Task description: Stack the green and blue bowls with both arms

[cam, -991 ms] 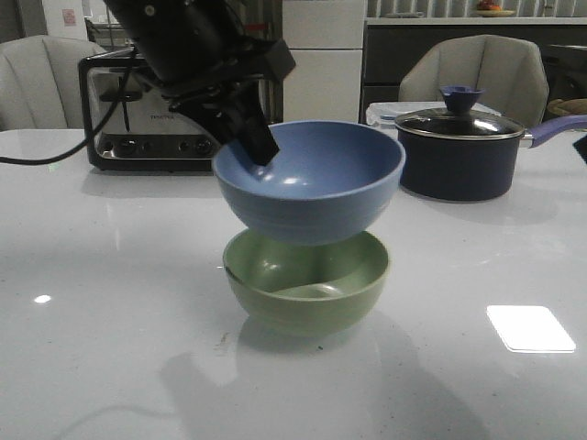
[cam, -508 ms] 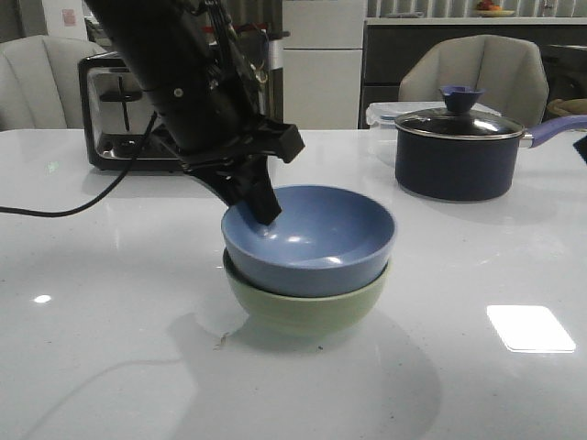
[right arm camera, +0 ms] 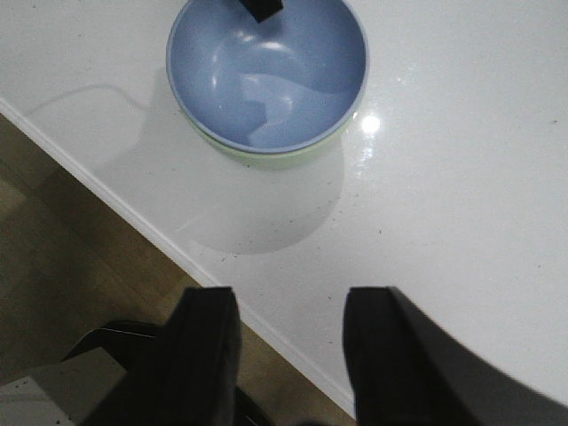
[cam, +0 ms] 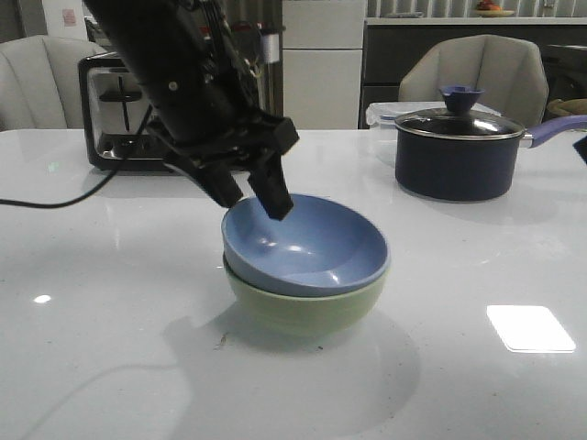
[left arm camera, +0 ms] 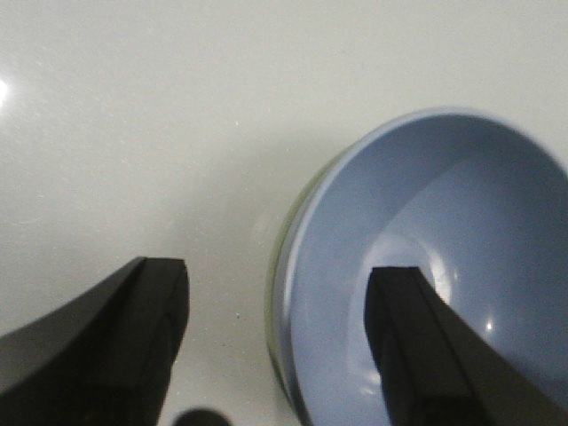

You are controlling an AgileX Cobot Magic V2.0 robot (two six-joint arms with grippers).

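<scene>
1. A glossy white worktop (cam: 110, 348) fills the scene, with a toaster (cam: 119, 115) at the back left, a dark lidded pot (cam: 463, 151) at the back right, and chairs beyond.
2. A few seconds ago the blue bowl (cam: 307, 247) hung above the green bowl (cam: 303, 307), pinched at its rim; it now sits nested inside it, near the worktop's middle.
3. The left gripper (cam: 249, 197) has let go: its jaws are spread, one finger outside the rim and one just over the bowl's inside. The stack looks complete, leaving only the retreat.
4. The left arm slants down from the upper left.
5. The right gripper (right arm camera: 288, 355) hovers well apart from the bowls, spread and empty, over the worktop's edge.
</scene>
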